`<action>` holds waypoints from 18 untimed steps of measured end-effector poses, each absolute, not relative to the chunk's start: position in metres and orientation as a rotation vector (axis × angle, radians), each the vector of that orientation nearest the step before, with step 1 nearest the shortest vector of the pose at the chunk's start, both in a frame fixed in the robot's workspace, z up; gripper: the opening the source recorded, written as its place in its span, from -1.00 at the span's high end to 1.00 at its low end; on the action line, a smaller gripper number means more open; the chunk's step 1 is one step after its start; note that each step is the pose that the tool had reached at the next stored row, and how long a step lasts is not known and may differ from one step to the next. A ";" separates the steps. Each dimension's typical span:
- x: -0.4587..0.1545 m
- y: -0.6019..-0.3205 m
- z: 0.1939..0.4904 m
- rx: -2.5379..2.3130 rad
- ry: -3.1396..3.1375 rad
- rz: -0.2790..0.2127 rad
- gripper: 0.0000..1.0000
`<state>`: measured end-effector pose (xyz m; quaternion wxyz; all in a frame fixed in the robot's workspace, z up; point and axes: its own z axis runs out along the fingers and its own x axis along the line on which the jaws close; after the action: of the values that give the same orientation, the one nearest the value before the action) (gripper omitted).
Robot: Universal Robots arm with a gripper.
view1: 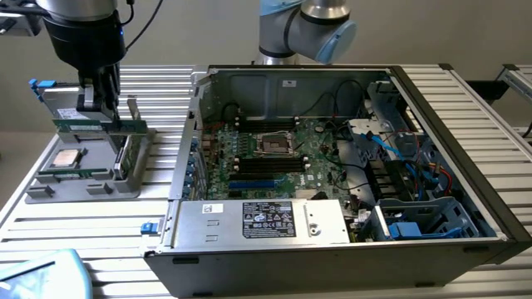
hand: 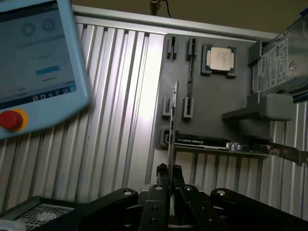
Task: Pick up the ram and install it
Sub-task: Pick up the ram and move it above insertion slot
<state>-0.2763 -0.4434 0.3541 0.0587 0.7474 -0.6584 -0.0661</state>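
The ram (view1: 99, 126) is a long green stick held level just above the grey parts holder (view1: 50, 187) at the exterior view's left. My gripper (view1: 99, 113) comes down from above and is shut on the stick's upper edge near its middle. In the wrist view the ram (hand: 172, 120) appears edge-on, pinched between the two black fingertips of the gripper (hand: 169, 169), with the holder (hand: 216, 101) behind it. The open computer case (view1: 465, 124) lies to the exterior view's right, its motherboard (view1: 316, 156) showing black memory slots (view1: 266, 165) beside the processor socket (view1: 273, 143).
On the holder sit a square silver processor (view1: 68, 157), a grey drive (view1: 58, 103) with blue tabs and a standing expansion card (view1: 124, 156). A teach pendant (hand: 38, 57) lies on the slatted table (view1: 99, 237). The power supply (view1: 266, 219) lines the case's near side.
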 end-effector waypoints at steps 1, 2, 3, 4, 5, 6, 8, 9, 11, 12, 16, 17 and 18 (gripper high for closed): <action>-0.274 -0.443 0.356 2.264 -1.995 -0.200 0.73; -0.271 -0.443 0.357 2.264 -1.995 -0.200 0.73; -0.269 -0.443 0.358 2.264 -1.994 -0.200 0.73; -0.266 -0.443 0.359 2.264 -1.994 -0.200 0.73; -0.263 -0.443 0.360 2.264 -1.994 -0.200 0.73; -0.261 -0.443 0.361 2.264 -1.994 -0.200 0.73; -0.255 -0.443 0.362 2.264 -1.995 -0.200 0.73; -0.252 -0.443 0.363 2.264 -1.995 -0.200 0.73; -0.246 -0.443 0.365 2.264 -1.994 -0.200 0.73; -0.244 -0.443 0.366 2.264 -1.994 -0.200 0.73; -0.233 -0.442 0.368 2.264 -1.994 -0.200 0.73; -0.229 -0.442 0.369 2.264 -1.994 -0.200 0.73; -0.227 -0.442 0.369 2.264 -1.994 -0.200 0.73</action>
<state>-0.2266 -0.4423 0.3694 0.0588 0.7474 -0.6584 -0.0661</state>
